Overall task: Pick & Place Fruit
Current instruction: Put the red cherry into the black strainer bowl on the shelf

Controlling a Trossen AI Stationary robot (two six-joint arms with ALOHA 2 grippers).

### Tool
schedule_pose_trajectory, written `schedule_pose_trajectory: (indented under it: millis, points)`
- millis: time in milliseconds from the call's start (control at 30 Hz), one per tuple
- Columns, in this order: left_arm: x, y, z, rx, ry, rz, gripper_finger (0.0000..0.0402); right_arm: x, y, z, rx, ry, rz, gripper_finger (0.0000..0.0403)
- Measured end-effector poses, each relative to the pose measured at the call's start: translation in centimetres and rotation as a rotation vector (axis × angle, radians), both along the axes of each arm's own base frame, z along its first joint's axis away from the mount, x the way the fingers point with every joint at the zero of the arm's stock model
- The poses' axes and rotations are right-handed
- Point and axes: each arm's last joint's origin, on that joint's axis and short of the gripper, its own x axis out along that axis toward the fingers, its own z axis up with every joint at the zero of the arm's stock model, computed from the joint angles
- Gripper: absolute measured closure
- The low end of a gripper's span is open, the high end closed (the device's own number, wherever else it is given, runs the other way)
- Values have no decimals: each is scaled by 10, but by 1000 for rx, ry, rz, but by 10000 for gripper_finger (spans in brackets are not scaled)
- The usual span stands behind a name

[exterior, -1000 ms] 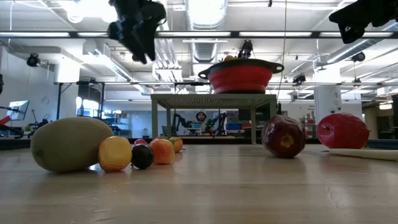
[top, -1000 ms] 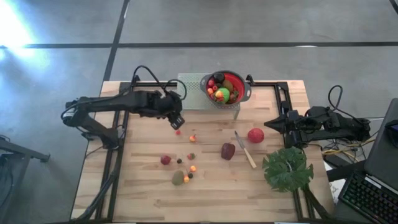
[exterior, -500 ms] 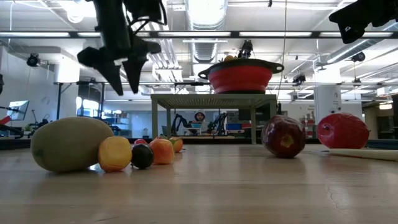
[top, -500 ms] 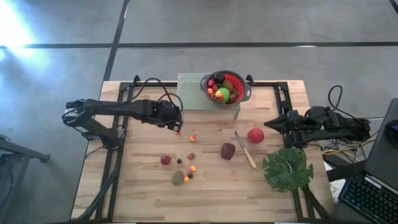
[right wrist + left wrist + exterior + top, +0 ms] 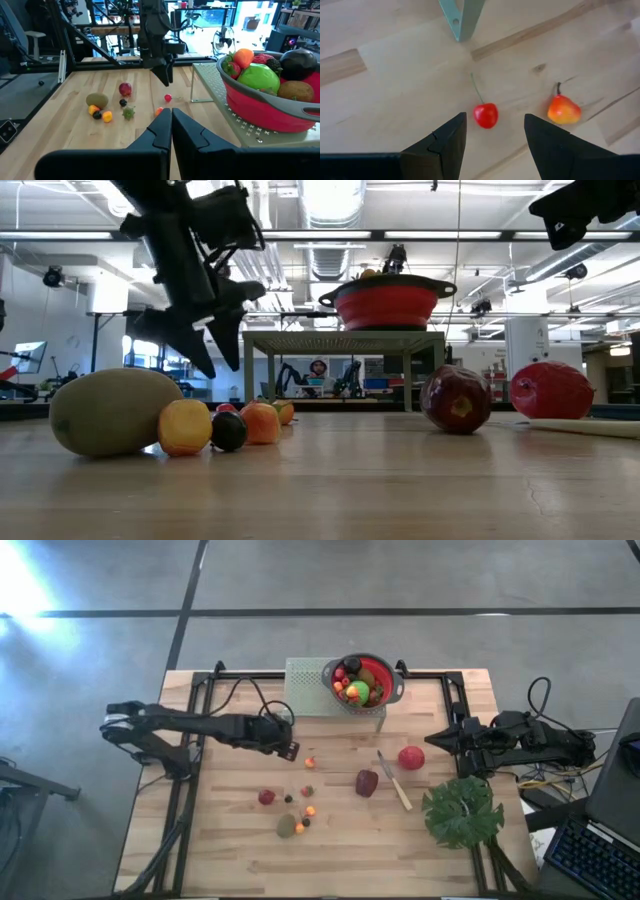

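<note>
1. Here, a small red cherry (image 5: 485,115) lies on the wooden surface (image 5: 240,840), just in front of the grey stand (image 5: 305,687) that carries the red colander (image 5: 363,680) of fruit.
2. Left hand (image 5: 490,137): poised directly over the cherry, fingers apart, not touching it.
3. An orange-red fruit (image 5: 563,111) lies beside the cherry, farther from the stand.
4. Right hand (image 5: 171,129): fingers together, waiting well to the stand's right.

table (image 5: 440,840): pale matt wood planks | cherry (image 5: 485,115): glossy | rack (image 5: 305,688): perforated metal
</note>
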Motion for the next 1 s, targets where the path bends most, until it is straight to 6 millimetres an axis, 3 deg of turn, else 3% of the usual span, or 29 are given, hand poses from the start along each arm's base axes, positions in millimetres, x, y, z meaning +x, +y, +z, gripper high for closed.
schedule_pose_trajectory:
  millis: [333, 767, 1000]
  points:
    - [-1, 0, -20, 39, -66, -14, 197, 0, 0, 0, 0, 0, 0, 394]
    - [12, 1, -56, 20, 24, -40, 197, 0, 0, 0, 0, -1, 0, 394]
    - [14, 1, -59, 26, 34, -39, 197, 0, 0, 0, 0, 0, 0, 394]
